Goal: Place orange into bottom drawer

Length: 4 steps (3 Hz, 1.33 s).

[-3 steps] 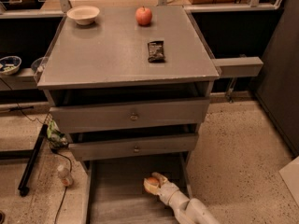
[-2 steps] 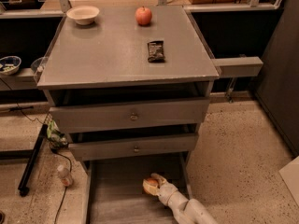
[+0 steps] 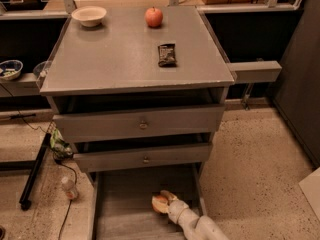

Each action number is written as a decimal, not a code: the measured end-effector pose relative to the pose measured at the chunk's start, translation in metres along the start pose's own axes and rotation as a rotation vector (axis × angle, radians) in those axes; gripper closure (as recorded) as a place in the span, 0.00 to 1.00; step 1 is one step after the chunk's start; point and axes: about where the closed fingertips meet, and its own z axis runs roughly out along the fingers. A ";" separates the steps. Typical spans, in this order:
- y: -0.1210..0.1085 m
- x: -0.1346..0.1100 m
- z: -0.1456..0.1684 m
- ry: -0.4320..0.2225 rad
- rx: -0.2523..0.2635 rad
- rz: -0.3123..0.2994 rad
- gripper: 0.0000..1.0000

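Presently, gripper (image 3: pixel 165 200): low over the pulled-out bottom drawer (image 3: pixel 122 204), below the near edge of the tabletop (image 3: pixel 110 59), toward its near right corner; fingers clamped on the orange (image 3: pixel 158 204).
Orange: held at the drawer's right side, close above its dark bottom panel; whether the orange touches the panel cannot be told.
Arm (image 3: pixel 197 226): pale, reaching in from the lower right.
Apple (image 3: pixel 154 17): near the far edge, right of middle.
Bowl (image 3: pixel 89 15): far left corner.
Dark wrapped bar (image 3: pixel 167 54): toward the right edge.
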 end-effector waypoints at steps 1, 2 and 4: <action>-0.003 0.023 0.000 0.033 0.006 0.027 1.00; -0.003 0.023 0.000 0.033 0.006 0.027 1.00; 0.026 -0.045 -0.018 0.030 -0.042 -0.009 1.00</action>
